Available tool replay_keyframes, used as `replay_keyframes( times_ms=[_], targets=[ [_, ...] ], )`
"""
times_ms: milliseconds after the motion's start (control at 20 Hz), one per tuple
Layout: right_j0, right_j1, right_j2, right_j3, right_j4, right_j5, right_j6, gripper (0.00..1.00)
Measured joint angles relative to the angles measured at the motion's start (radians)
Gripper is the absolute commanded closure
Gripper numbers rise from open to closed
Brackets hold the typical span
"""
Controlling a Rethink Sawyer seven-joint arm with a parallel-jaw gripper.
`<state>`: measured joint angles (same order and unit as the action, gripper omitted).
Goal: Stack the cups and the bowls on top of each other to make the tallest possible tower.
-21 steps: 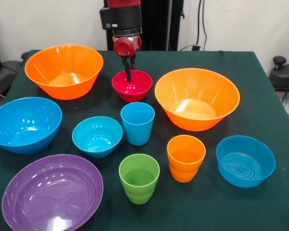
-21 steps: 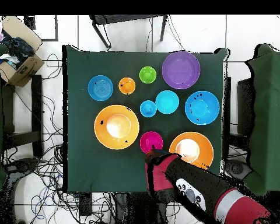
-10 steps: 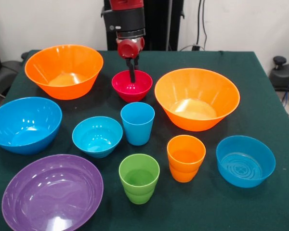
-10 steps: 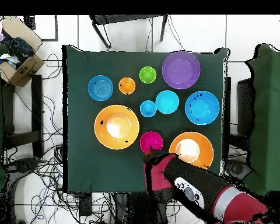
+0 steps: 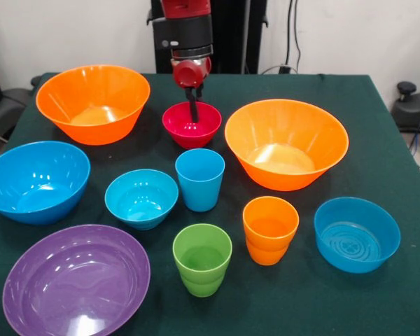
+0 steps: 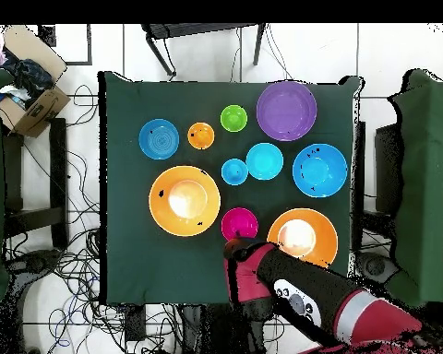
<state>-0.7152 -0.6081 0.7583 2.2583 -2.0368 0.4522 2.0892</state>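
Pincer point(image 5: 192, 112): tips dipped into the red bowl point(image 5: 191, 124); spread or pressed together, could not tell.
Red bowl: small, glossy, upright, at the tabletop's point(image 5: 378, 126) twelve o'clock in the front view.
Cups point(image 5: 200, 179): unstacked, six o'clock of it.

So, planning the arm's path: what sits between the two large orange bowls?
The small red bowl, with the tool dipping into it. The front view shows it clearly.
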Motion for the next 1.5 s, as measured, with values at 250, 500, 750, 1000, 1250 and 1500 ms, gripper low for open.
replay_keyframes(
  times_ms=[250, 500, 750, 1000, 1250, 1500],
  targets=[
    [-0.004, 0.010, 0.007, 0.002, -0.020, 0.034, 0.000, 0.00],
    [-0.016, 0.014, 0.015, 0.004, -0.035, 0.046, 0.000, 0.00],
    [-0.032, 0.014, 0.027, 0.008, -0.059, 0.046, 0.000, 1.00],
    [-0.040, 0.012, 0.043, 0.012, -0.063, 0.046, 0.000, 1.00],
    [-0.059, 0.010, 0.070, 0.021, -0.063, 0.046, 0.000, 1.00],
    [-0.051, -0.005, 0.071, 0.029, -0.052, 0.046, 0.000, 1.00]
  ],
)
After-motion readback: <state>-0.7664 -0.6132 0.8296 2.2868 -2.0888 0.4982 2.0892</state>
